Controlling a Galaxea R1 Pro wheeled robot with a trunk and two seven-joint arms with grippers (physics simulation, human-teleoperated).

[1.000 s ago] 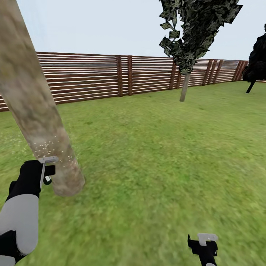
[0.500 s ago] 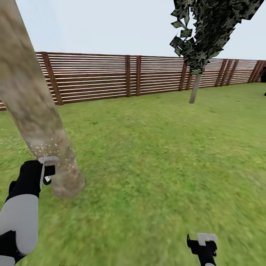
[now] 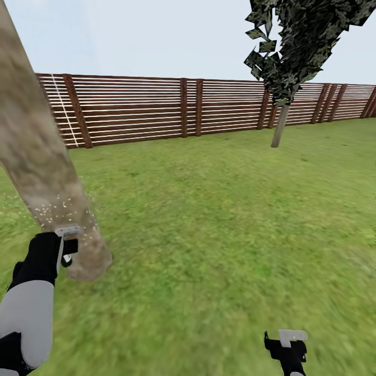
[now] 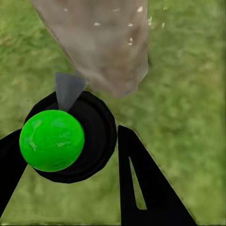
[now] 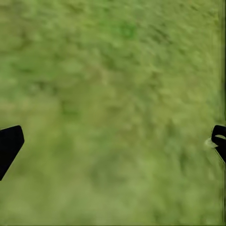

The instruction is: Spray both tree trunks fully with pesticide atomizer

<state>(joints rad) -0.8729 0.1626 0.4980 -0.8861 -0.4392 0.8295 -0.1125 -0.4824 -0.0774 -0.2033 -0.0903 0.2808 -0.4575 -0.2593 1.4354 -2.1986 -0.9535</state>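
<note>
Atomizer [image 4: 52, 140]: pinched in left pincer [image 4: 70, 155], black body with green ball top and grey nozzle, aimed at near trunk base just ahead of the fingers.
Left pincer: in head view [image 3: 67, 245] right beside trunk [image 3: 42, 156], pale speckles on bark just above it.
Right pincer [image 3: 286, 342]: low, well apart from trunk; wrist view has fingertips [image 5: 9, 143] at opposite edges, spread wide, nothing between, grass [image 5: 113, 113] beyond.
Change vs earlier: whole head view panned; fence [image 3: 156, 107] and far tree [image 3: 292, 47] slid right, black tree gone from frame, so camera move. Pincers sit at same spots in frame.
Writing: none readable.
View split: green ball reads in left wrist view; head view gives far tree, fence, sky.
</note>
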